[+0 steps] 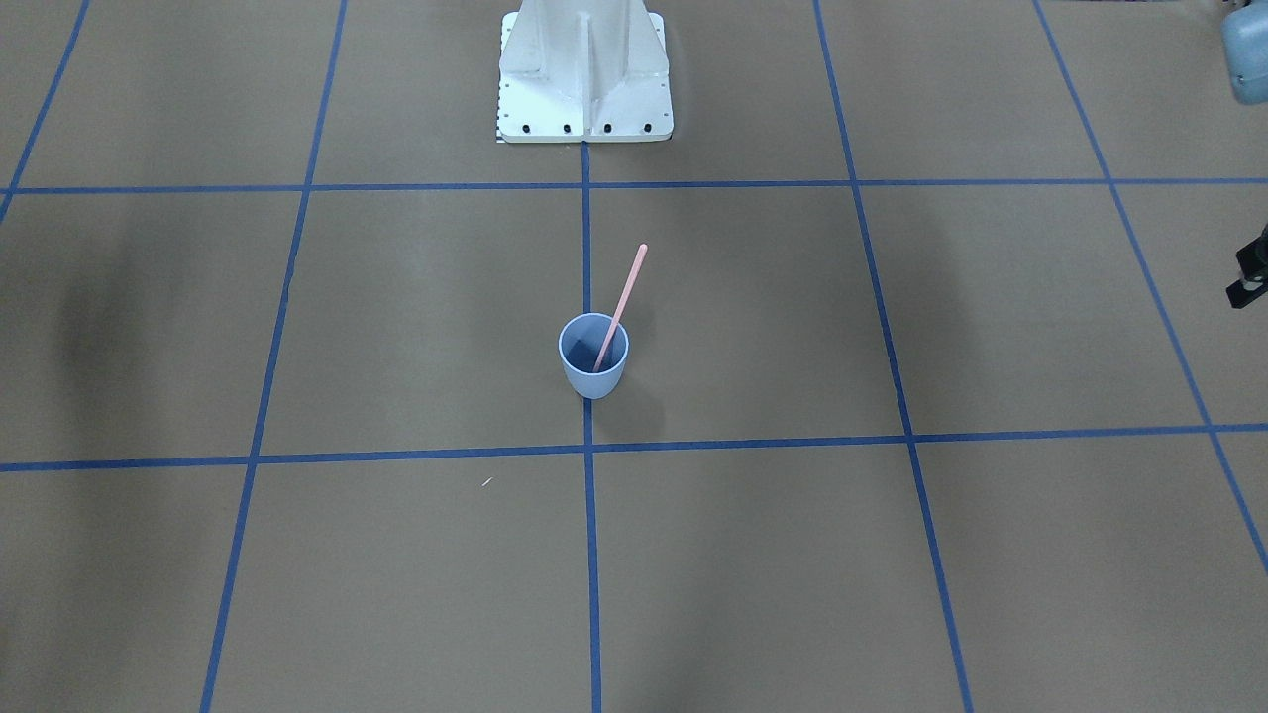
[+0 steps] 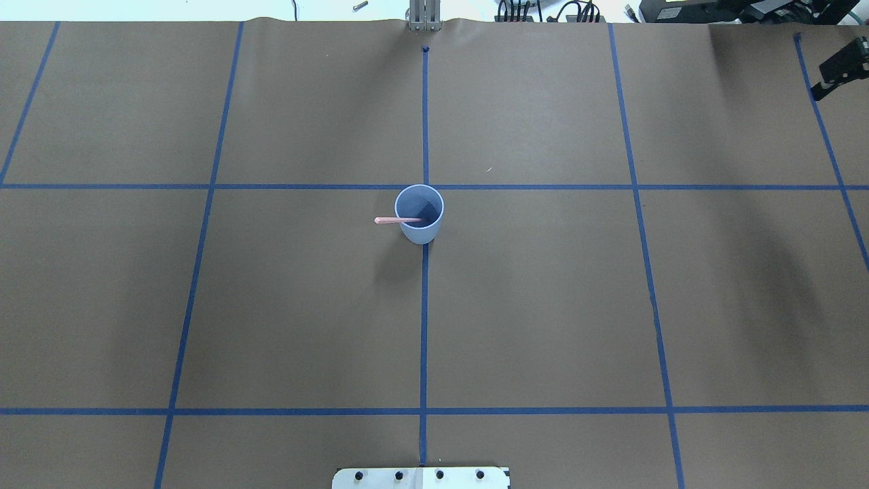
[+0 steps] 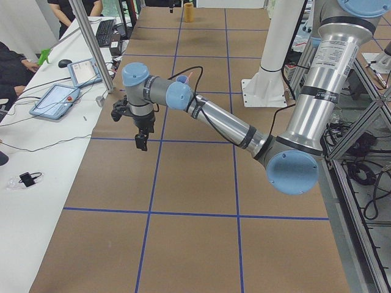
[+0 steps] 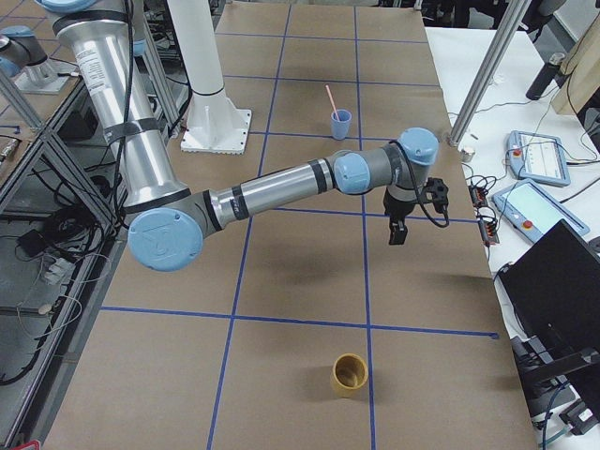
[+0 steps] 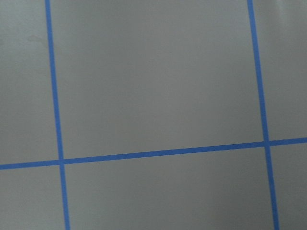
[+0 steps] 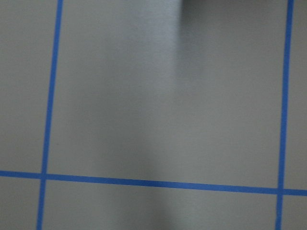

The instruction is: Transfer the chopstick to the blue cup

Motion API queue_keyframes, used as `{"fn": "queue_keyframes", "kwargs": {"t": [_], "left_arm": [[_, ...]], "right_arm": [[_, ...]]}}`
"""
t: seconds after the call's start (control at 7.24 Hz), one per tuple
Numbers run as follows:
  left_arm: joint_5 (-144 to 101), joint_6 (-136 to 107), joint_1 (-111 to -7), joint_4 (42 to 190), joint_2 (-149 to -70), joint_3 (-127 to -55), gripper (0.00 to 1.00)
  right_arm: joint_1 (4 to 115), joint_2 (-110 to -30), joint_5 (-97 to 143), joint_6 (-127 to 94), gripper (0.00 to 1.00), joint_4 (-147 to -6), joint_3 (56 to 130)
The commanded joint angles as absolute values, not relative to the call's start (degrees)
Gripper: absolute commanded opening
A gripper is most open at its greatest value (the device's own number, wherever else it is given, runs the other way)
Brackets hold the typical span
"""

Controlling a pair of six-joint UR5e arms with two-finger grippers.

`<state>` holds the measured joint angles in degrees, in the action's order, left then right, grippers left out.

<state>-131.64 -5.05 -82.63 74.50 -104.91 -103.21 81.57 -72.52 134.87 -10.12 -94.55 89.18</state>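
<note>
Chopstick (image 1: 624, 292) leans in the blue cup (image 1: 592, 381), centre frame; left gripper (image 3: 141, 145) and right gripper (image 4: 397, 234) hover, their openings impossible to judge.

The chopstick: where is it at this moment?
In the overhead view the chopstick stands tilted inside the blue cup, on the centre tape line in mid-table, its upper end leaning toward the robot's left.

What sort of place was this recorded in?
Probably a robotics lab workcell: paper-covered table gridded with blue tape, a large right arm, and teach pendants on a side bench.
</note>
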Motion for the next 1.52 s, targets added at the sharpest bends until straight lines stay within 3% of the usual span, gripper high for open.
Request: {"fn": "queue_keyframes", "kwargs": {"t": [0.0,0.55,0.83,1.38], "left_arm": [[-131.7,1.4,-87.1,74.9,-100.0,-101.9,0.99],[-131.3,1.4,-87.6,83.3,-89.9,-99.2,0.99],[-131.6,1.0,-87.9,88.4,-89.9,-93.8,0.99],[-131.7,0.6,-87.8,87.9,-90.9,-93.7,0.99]], "right_arm": [[86.0,-76.1,135.4,0.9,1.00,-94.4,86.1],[88.1,-83.1,132.4,1.1,1.00,-94.4,88.1],[89.1,-85.3,132.4,1.3,1.00,-94.4,87.8],[90.2,-86.5,132.5,1.2,1.00,-94.4,88.3]]}}
